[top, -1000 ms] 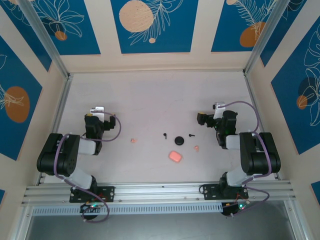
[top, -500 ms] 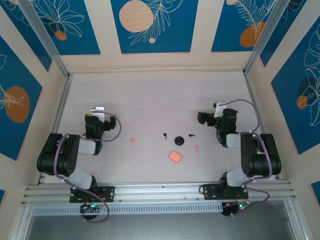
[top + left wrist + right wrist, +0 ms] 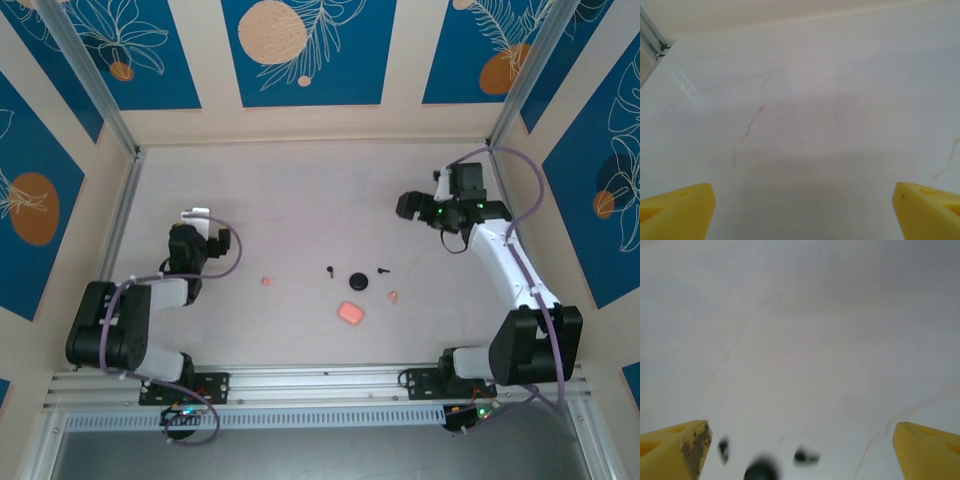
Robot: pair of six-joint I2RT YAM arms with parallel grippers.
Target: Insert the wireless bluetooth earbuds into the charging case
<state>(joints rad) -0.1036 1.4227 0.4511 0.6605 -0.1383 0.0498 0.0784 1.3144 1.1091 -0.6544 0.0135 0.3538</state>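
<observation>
The salmon-pink charging case (image 3: 350, 312) lies on the white table, near the front centre. Two small pink earbuds lie apart from it: one (image 3: 266, 281) to its left, one (image 3: 393, 296) to its right. My left gripper (image 3: 192, 222) hovers at the left, well away from them; in the left wrist view the gripper (image 3: 802, 215) is open over bare table. My right gripper (image 3: 412, 205) is raised at the back right, beyond the case; in the right wrist view the gripper (image 3: 802, 455) is open with nothing between its yellow fingertips (image 3: 675, 447).
A flat black round disc (image 3: 358, 280) sits just behind the case, flanked by two tiny black pieces (image 3: 330, 270) (image 3: 383, 269); the disc (image 3: 761, 471) shows blurred in the right wrist view. Metal rails (image 3: 120, 230) edge the table on both sides.
My right arm has stretched out and risen, carrying its gripper farther back on the table. The left arm has settled slightly lower and to the left. The table objects have not moved.
</observation>
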